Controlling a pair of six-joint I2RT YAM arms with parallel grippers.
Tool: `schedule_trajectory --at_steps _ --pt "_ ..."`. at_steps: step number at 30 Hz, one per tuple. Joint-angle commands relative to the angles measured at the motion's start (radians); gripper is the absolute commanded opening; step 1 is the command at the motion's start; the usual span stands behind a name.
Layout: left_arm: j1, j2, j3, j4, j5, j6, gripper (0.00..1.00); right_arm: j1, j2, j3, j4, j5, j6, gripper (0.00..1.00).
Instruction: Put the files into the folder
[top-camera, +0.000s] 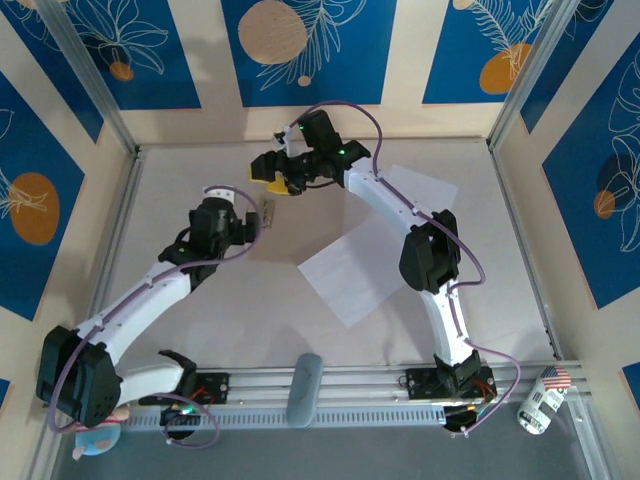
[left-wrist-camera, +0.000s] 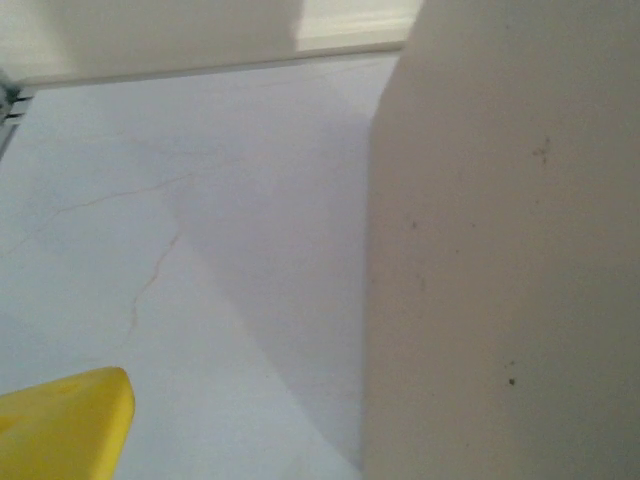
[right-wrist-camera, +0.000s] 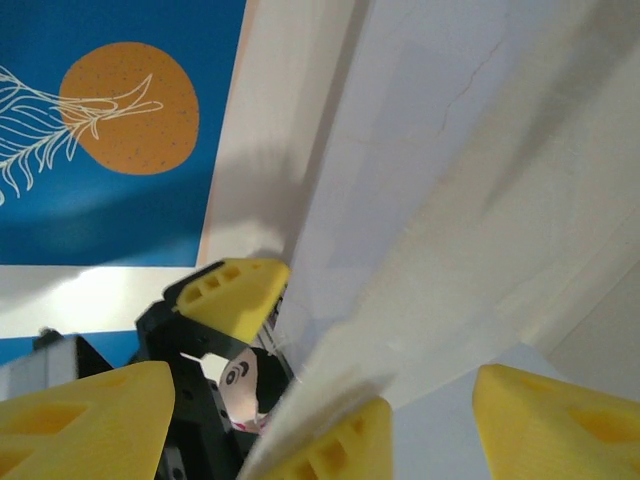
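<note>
Two white files lie flat on the table: one sheet (top-camera: 350, 272) in the middle, the other (top-camera: 420, 188) at the back right, partly under the right arm. A tan folder panel (left-wrist-camera: 500, 250) stands raised and hides the right half of the left wrist view. Its edge (right-wrist-camera: 520, 200) runs diagonally through the right wrist view. My left gripper (top-camera: 262, 211) has its jaws apart. One yellow finger (right-wrist-camera: 330, 440) is under the panel and the other finger (right-wrist-camera: 235, 295) stands clear of it. My right gripper (top-camera: 283, 181) is open wide just behind, facing the panel's edge.
A grey oblong object (top-camera: 305, 390) lies on the front rail. A small can (top-camera: 541, 400) stands at the front right corner and a soft toy (top-camera: 95, 436) at the front left. Aluminium posts and patterned blue walls enclose the table.
</note>
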Motion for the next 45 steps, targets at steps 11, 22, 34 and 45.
schedule_trajectory --at_steps 11,22,34,45 --pt "0.218 -0.064 0.001 -0.163 0.033 -0.184 1.00 -0.033 -0.122 -0.217 0.004 0.064 -0.036 0.79" --pt "0.360 -0.098 0.042 -0.321 0.065 -0.204 1.00 -0.049 -0.113 -0.369 0.032 0.115 -0.036 0.78" --pt "0.371 -0.215 0.121 -0.403 0.076 -0.201 1.00 -0.042 -0.041 -0.426 0.087 0.102 -0.006 0.77" --pt "0.372 0.017 0.113 -0.185 0.529 -0.095 1.00 -0.018 0.033 -0.400 0.090 0.103 0.002 0.76"
